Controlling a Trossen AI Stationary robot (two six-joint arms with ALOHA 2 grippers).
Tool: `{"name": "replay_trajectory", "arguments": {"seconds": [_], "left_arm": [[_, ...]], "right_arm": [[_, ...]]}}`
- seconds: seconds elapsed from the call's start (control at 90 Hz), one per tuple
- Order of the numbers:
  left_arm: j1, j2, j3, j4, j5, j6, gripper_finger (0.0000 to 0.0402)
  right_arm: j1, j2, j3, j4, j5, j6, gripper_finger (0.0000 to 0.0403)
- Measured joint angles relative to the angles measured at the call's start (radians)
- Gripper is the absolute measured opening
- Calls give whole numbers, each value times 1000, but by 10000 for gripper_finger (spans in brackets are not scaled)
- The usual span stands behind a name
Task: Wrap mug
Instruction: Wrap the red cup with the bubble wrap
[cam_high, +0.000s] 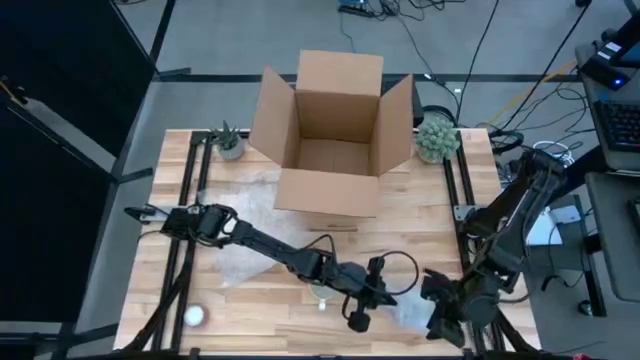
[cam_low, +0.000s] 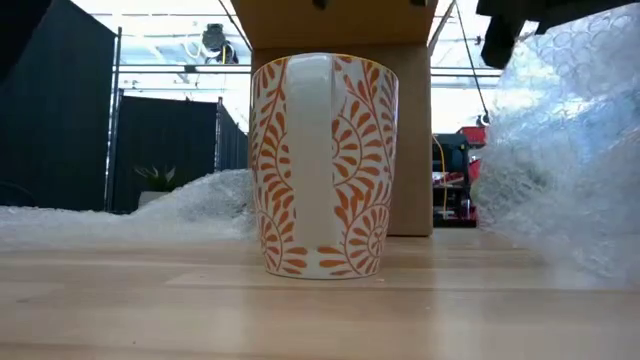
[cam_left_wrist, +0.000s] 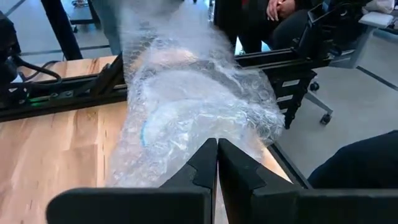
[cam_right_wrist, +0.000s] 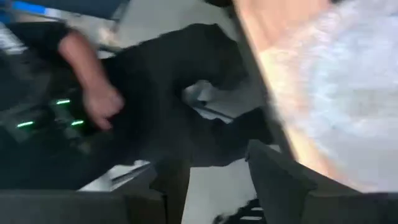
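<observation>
Pinching bubble wrap (cam_left_wrist: 186, 118) – left hand (cam_left_wrist: 217, 163), fingers together

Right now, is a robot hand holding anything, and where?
The left gripper pinches the near edge of the bubble wrap. The right gripper looks open, holding nothing.

The wooden table (cam_high: 250, 315) is carrying an open box (cam_high: 335, 135) at the back, two small plants (cam_high: 228, 142) at its rear corners, bubble wrap (cam_high: 235, 205) spreading across the middle, the mug (cam_low: 322, 165) standing upright near the front, and a white ball (cam_high: 194, 316).
</observation>
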Motion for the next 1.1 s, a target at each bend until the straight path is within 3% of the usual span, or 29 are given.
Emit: {"name": "replay_trajectory", "arguments": {"seconds": [0.178,0.4,0.5,0.756,1.1], "left_arm": [[-2,0,0,-1,2,0,0],[-3,-1,0,-2,7,0,0],[-4,-1,0,-2,18,0,0],[-10,-1,0,-3,19,1,0],[-14,-1,0,-6,19,1,0]], "right_arm": [[-29,-59,65,-57,39,-78,144],[-108,-63,83,-424,251,-168,144],[-140,-25,53,-552,248,-149,144],[-111,87,-55,-318,134,-136,144],[-101,315,-54,-323,150,-168,144]]}}
